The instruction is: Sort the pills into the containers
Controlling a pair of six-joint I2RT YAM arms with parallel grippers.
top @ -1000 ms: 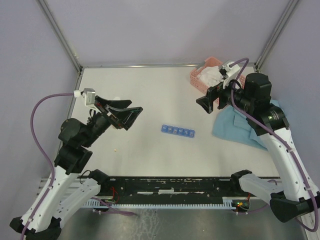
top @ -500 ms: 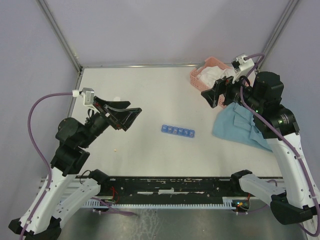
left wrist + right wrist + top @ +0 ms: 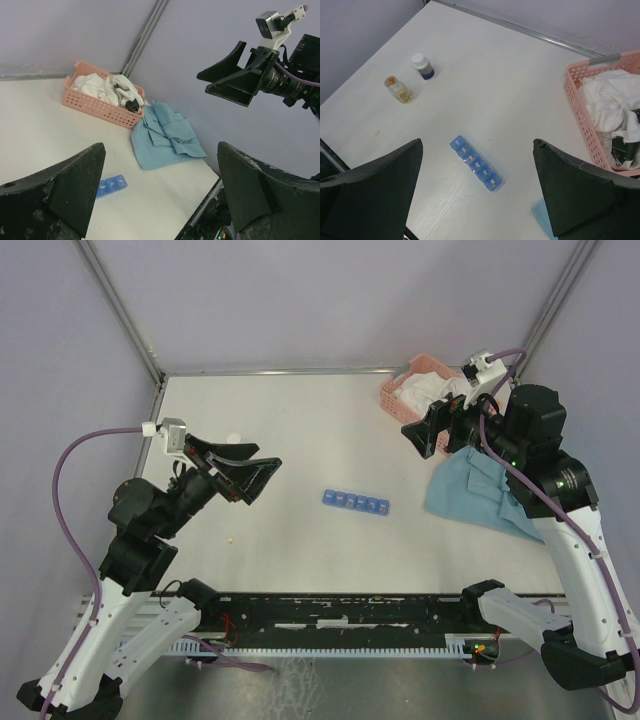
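Now your right fingers (image 3: 420, 435) have pulled back, nothing grabbed.
They and your left fingers (image 3: 258, 478) stay wide apart, empty; a pill (image 3: 232, 539) lies on the desk (image 3: 300, 420), left of the blue strip (image 3: 356, 502).

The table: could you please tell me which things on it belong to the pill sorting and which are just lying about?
For the job:
- blue pill organiser strip
- one loose pill
- small clear bottle with yellowish contents, possibly the supply

Lying about:
- pink basket holding white cloth
- blue cloth
- white-capped bottle
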